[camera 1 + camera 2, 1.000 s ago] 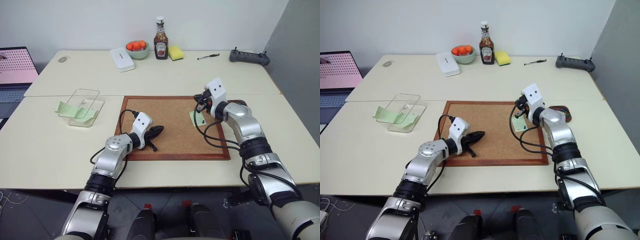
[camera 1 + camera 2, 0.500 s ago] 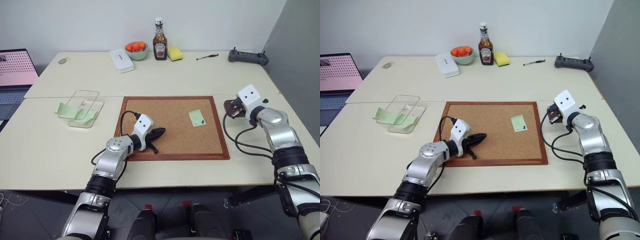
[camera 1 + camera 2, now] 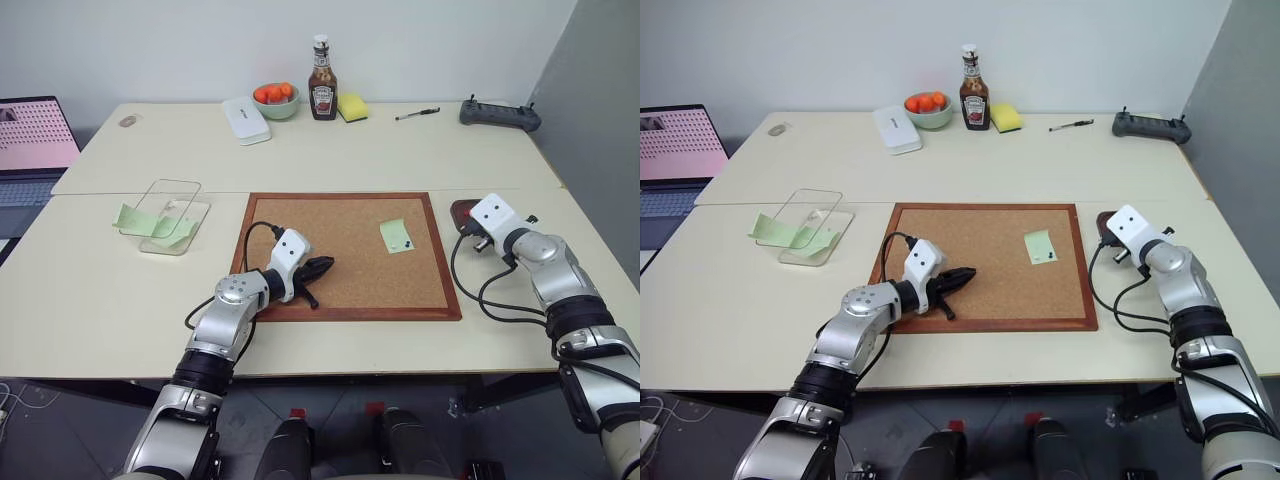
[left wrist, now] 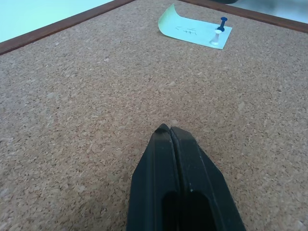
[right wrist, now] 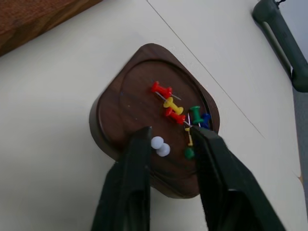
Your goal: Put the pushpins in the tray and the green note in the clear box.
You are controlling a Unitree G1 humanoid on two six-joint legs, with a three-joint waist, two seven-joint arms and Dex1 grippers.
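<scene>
The dark red-brown tray point(image 5: 126, 98) sits on the table just right of the corkboard point(image 3: 345, 275). In it lie red, yellow, green and blue pushpins point(image 5: 174, 108) and a white one point(image 5: 159, 143). My right gripper point(image 5: 171, 135) hangs open over the tray, the white pin loose between its fingers. A green note point(image 3: 396, 235) lies on the corkboard, held by a blue pin point(image 4: 223, 21) and a white pin point(image 4: 216, 36). The clear box point(image 3: 166, 214) stands far left with another green note point(image 3: 127, 216) sticking out beside it. My left gripper point(image 3: 322, 265) rests shut on the cork.
Along the back edge stand a white case point(image 3: 245, 119), a bowl of oranges point(image 3: 275, 98), a ketchup bottle point(image 3: 322, 90), a yellow sponge point(image 3: 351, 106), a pen point(image 3: 416, 114) and a controller point(image 3: 498, 114). A laptop point(image 3: 30, 140) sits at the far left.
My right gripper has swung from the green note on the corkboard rightwards to the tray and sunk a little over it. The left arm has stayed put.
</scene>
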